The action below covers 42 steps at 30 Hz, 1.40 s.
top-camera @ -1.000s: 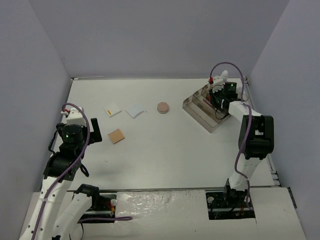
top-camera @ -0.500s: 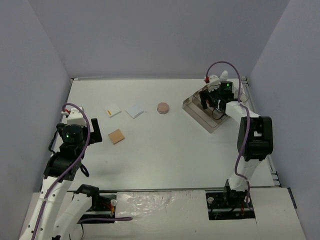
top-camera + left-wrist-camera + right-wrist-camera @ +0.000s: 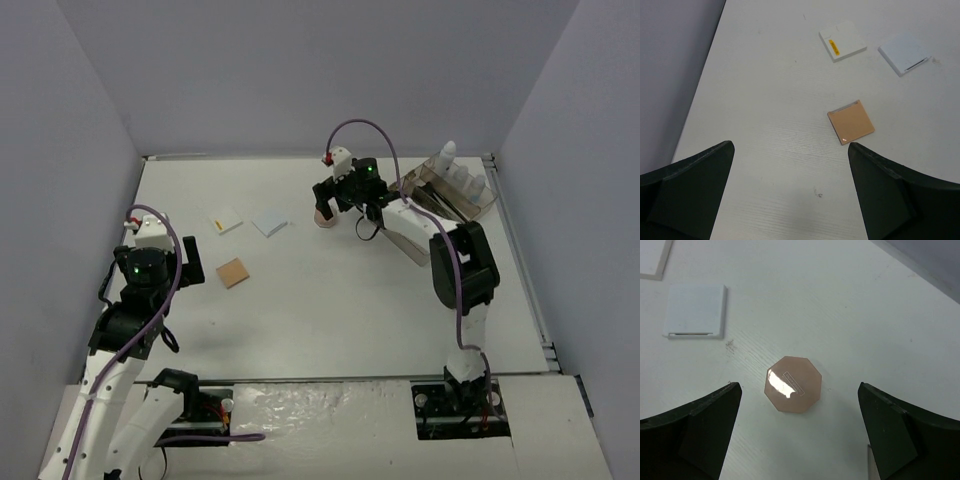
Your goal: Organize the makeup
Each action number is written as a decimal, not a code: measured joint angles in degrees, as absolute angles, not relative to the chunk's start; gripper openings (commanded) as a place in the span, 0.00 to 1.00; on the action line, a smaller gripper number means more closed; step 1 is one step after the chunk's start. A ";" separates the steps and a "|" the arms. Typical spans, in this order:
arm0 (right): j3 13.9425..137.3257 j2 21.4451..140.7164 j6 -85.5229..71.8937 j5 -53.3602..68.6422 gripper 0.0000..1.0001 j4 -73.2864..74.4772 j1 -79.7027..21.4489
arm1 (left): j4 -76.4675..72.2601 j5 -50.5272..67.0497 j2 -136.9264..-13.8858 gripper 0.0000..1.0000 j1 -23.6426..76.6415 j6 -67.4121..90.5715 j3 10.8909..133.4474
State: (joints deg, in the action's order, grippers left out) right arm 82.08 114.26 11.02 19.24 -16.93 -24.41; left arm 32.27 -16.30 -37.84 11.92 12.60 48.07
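Observation:
A pink octagonal compact (image 3: pixel 792 391) lies flat on the table. My right gripper (image 3: pixel 799 386) hovers over it, open, one finger on either side and neither touching. From above, the right arm reaches left across the table to the compact (image 3: pixel 325 216). Left of it lie a pale-blue pad (image 3: pixel 270 222), a white pad with a yellow label (image 3: pixel 227 220) and a tan pad (image 3: pixel 233 271). My left gripper (image 3: pixel 790 150) stands open and empty above bare table, with the tan pad (image 3: pixel 851 121) just ahead of its right finger. White-capped bottles (image 3: pixel 468 181) stand in the tray.
The smoky clear tray (image 3: pixel 408 240) sits at the back right, partly hidden behind the right arm. Walls close off the table on the left, back and right. The pale-blue pad (image 3: pixel 695 311) lies ahead and to the left of the right gripper.

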 measured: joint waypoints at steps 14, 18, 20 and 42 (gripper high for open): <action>89.48 129.50 7.69 13.15 0.87 -15.50 -28.18 | 32.25 -16.38 -38.21 0.97 11.92 12.58 48.07; 89.52 129.58 7.75 12.11 0.72 -15.46 -28.27 | 32.25 -16.38 -38.22 0.97 11.92 12.58 48.07; 89.52 129.58 7.87 11.59 0.65 -15.46 -28.37 | 32.25 -16.38 -38.21 0.97 11.92 12.58 48.07; 76.39 106.85 8.92 6.53 0.19 -13.05 -26.91 | 32.25 -16.36 -38.20 0.97 11.91 12.58 48.07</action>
State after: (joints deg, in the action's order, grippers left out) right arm 76.39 106.85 8.92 6.53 -13.05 -26.91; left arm 32.25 -16.36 -38.20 11.91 12.58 48.07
